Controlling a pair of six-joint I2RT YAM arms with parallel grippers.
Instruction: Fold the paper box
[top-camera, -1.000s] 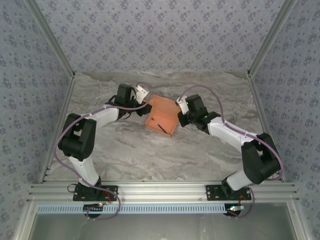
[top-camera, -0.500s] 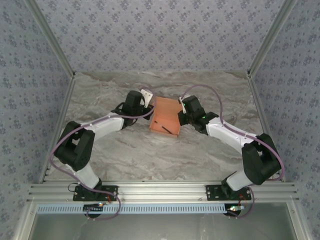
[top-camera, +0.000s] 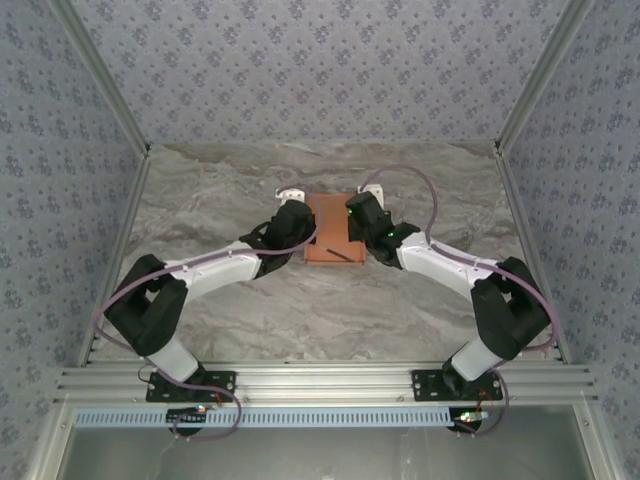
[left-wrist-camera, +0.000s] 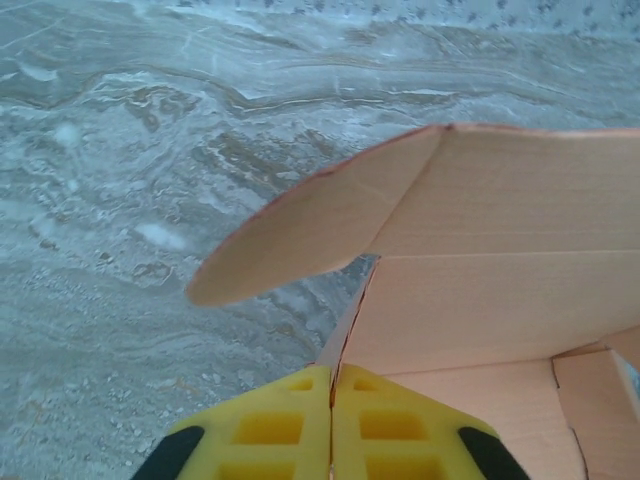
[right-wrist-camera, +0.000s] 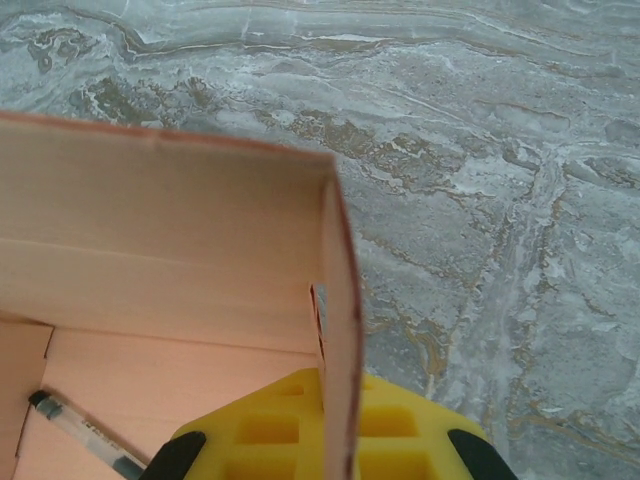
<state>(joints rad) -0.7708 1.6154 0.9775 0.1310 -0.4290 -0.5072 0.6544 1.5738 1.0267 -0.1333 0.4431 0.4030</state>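
So the surface (top-camera: 220, 200) was a grey marble-look top, boxed in by patterned blue-grey walls (top-camera: 320, 70). The paper box (top-camera: 328, 235) sat out in the middle of it, salmon-orange, partly folded up with its walls standing and its top open.

The left gripper (top-camera: 300, 222) was right up against the box's left wall. On the left wrist cam its yellow fingers (left-wrist-camera: 270, 435) were pressed together with the thin cardboard edge pinched between them, and a rounded flap (left-wrist-camera: 300, 235) stuck out from the box over the marble.

The right gripper (top-camera: 358, 215) was on the box's right wall. Its fingers (right-wrist-camera: 260, 430) were closed on that upright wall too, one inside the box and one outside.

There was also a pen (right-wrist-camera: 75, 432) lying on the box floor, slanting toward the near right corner
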